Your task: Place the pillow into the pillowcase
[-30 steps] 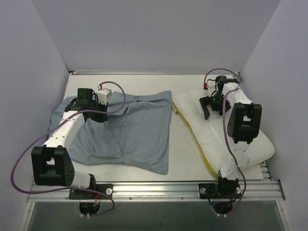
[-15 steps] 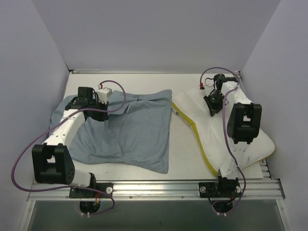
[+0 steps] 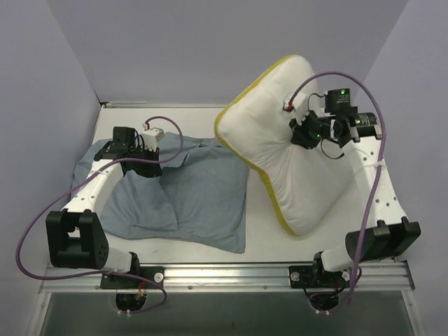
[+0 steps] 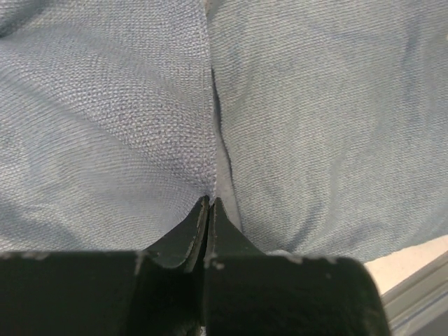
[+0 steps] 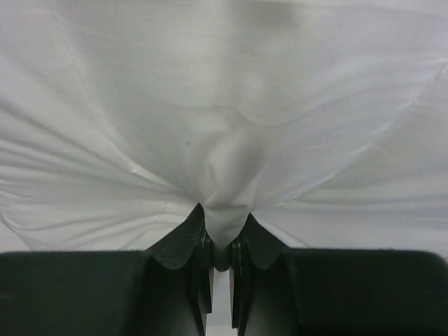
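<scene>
Tabletop (image 3: 203, 119) — pillow (image 5: 224, 105) fold in right gripper (image 5: 220, 241)

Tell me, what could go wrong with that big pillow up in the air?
1. The right gripper pinches only a small fold of the pillow, so the pillow might slip out and drop.
2. The pillowcase is partly lifted, with the left gripper pinching its cloth. No open mouth shows, so the pillow may just bunch against it.

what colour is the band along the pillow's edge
Yellow: the band edges the white pillow. It shows best in the top external view.
</scene>
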`<state>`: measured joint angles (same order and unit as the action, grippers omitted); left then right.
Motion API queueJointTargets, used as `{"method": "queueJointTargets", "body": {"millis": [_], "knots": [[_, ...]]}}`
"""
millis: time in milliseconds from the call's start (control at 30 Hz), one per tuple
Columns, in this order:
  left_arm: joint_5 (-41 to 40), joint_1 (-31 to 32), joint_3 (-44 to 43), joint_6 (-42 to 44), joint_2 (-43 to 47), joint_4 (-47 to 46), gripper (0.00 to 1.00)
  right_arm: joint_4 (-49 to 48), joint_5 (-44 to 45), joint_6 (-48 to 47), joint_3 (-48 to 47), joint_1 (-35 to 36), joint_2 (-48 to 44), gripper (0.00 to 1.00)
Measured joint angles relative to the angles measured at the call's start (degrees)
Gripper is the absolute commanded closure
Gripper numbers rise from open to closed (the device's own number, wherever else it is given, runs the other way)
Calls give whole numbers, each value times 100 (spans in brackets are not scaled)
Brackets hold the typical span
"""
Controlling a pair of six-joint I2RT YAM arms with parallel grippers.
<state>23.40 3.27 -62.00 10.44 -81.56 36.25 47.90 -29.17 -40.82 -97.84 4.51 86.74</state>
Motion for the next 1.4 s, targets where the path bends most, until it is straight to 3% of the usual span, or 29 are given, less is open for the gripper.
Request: {"method": "queueJointTargets", "body": {"millis": [167,367,733,1000,1400], "knots": [[282,0,0,-85,85,7,100,31,-481,-669,927,1226,-643,100],[549,-7,0,-96,356,17,100,417,-201,-1410,2022,2387,-702,100],[872,-127,236,-345,1156,13,100,350,249,-1867,2100,3591,-199,100],[1126,-177,284,-557,1495,-37,100,343,363,-1908,1917,4013,595,100],[1574,-179,503,-262,1624,57,100,282,514,-1864,472,3906,1996,100]]}}
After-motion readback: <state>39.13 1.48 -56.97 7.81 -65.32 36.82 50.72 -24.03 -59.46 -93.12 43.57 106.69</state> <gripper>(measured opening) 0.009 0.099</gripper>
